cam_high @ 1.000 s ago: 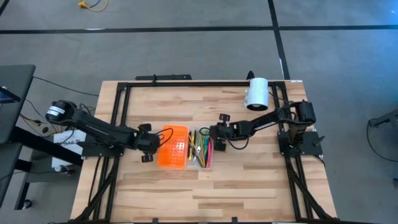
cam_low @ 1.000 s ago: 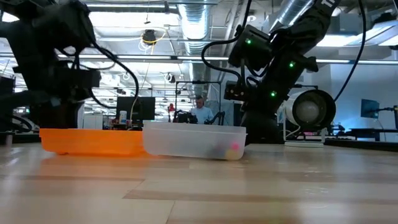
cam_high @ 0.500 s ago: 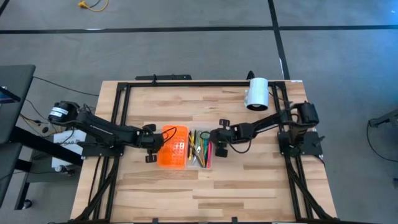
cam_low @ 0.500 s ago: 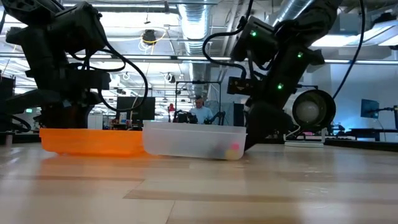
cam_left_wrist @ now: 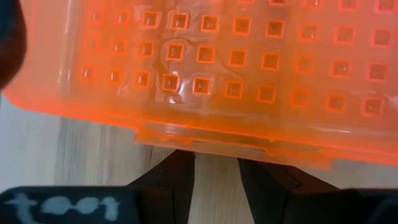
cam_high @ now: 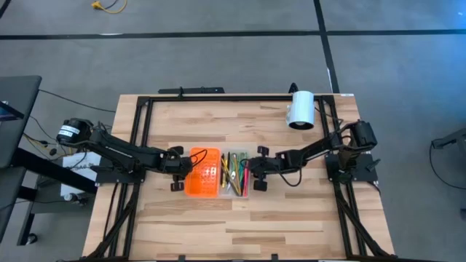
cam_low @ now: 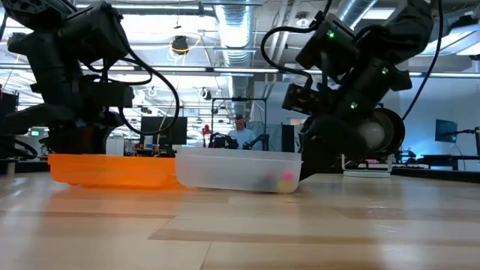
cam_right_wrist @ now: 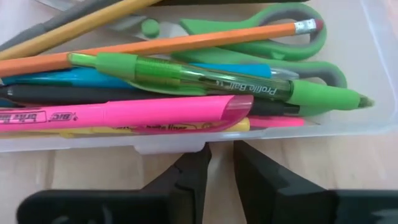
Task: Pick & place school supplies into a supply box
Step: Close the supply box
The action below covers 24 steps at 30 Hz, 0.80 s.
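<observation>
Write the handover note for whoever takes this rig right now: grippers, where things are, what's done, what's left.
Left gripper: low at the outer long edge of the ribbed translucent orange lid, fingers slightly apart, holding nothing.
Right gripper: low at the outer wall of the clear plastic case base, fingers narrowly apart, empty.
Done: pens, pencils, pink highlighter and green-handled scissors lie in the base; none seen loose on the wooden table.
Left: lid lies open beside the base.

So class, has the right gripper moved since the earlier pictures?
Yes. In the high view the right gripper has swung toward the table's near edge, away from the white cylinder, and sits beside the clear box base.
</observation>
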Each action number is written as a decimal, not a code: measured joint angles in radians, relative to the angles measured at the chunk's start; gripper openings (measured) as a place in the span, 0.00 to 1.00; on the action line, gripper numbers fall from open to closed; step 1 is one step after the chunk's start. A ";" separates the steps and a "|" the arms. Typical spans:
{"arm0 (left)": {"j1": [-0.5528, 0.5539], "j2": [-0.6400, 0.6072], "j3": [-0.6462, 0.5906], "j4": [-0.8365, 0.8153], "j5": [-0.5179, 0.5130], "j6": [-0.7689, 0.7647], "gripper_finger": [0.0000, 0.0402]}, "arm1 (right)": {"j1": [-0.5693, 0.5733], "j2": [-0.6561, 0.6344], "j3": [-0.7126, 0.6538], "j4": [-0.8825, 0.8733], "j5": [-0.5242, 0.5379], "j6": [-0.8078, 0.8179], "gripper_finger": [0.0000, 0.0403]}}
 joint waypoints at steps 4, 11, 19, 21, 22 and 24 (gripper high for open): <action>0.000 0.000 0.000 0.015 0.015 0.006 0.29 | 0.000 -0.001 -0.014 0.025 -0.011 0.018 0.17; 0.000 0.000 -0.001 0.018 0.027 0.013 0.29 | 0.004 -0.002 -0.016 0.030 -0.032 0.025 0.17; 0.000 0.000 -0.001 0.018 0.025 0.014 0.29 | 0.004 -0.002 -0.016 0.030 -0.032 0.025 0.17; 0.000 0.000 0.000 0.017 0.025 0.014 0.29 | 0.004 -0.002 -0.016 0.030 -0.031 0.025 0.17; 0.000 0.000 0.003 0.014 0.025 0.014 0.29 | 0.004 -0.002 -0.016 0.030 -0.031 0.025 0.17; 0.000 0.000 0.014 0.009 0.026 0.019 0.29 | 0.004 -0.002 -0.016 0.030 -0.032 0.025 0.17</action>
